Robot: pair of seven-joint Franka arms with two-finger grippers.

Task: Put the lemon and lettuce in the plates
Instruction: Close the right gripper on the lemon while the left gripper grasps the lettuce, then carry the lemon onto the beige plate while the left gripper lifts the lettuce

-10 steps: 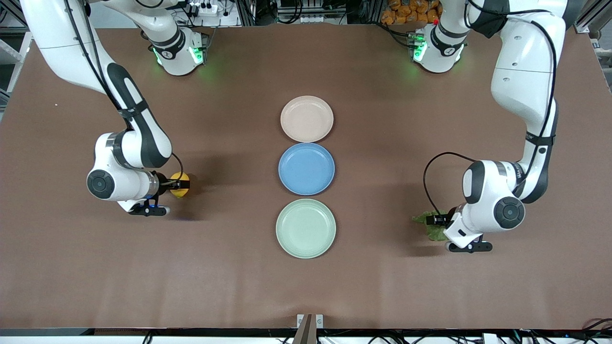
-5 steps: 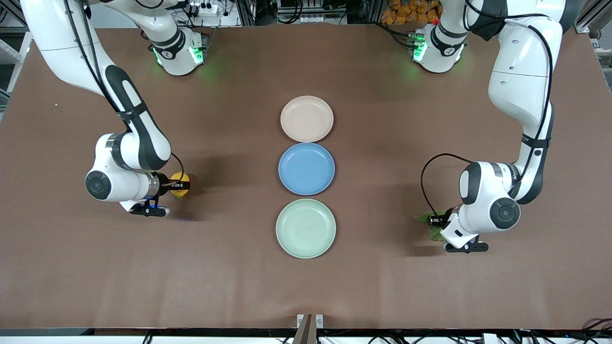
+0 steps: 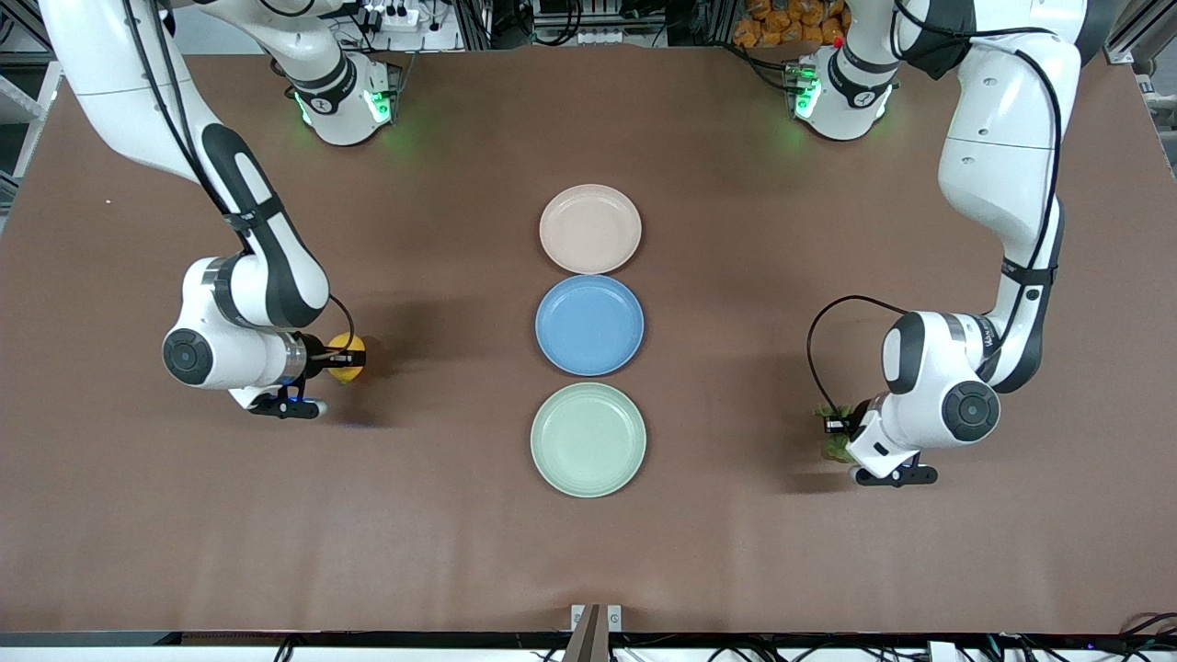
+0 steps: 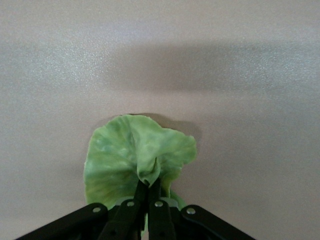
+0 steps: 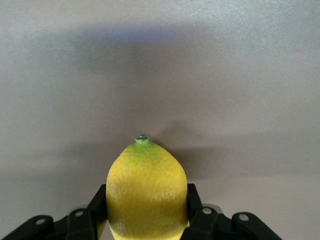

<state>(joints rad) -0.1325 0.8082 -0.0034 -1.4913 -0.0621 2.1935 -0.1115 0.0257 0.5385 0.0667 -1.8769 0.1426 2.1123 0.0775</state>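
- The table [image 3: 460, 552] is one broad flat surface under a matte brown covering, lightly creased along the edge nearest the front camera; soft shadows lie under both arms.
- Past the table's edge by the robot bases the room shows metal framing, cables, a white power strip [image 3: 395, 16] and a heap of orange items [image 3: 786, 23]; green lights glow at both bases.
- The right arm [image 3: 248, 276] reaches down to the table toward its own end; the left arm [image 3: 993, 184] does the same at the other end.
- Three round plates stand in a line at the table's middle, rims nearly touching: the pale pink plate [image 3: 589, 229] nearest the bases, the blue plate [image 3: 589, 325] between, the mint green plate [image 3: 588, 439] nearest the front camera. All three hold nothing.
- The right gripper [image 3: 338, 357] is low at the table, level with the blue plate and well apart from it. Its fingers [image 5: 194, 200] are clamped against both flanks of the lemon.
- The left gripper [image 3: 835, 425] is low at the table, about level with the mint green plate and well apart from it. Its fingertips [image 4: 150, 187] are pinched tight on a raised fold of the lettuce.
- The lettuce [image 4: 135, 155] lies spread on the brown surface, its middle gathered up in that pinch.
- The lemon [image 5: 146, 192] sits in the grip with its green-tipped end pointing away from the wrist, at table level.
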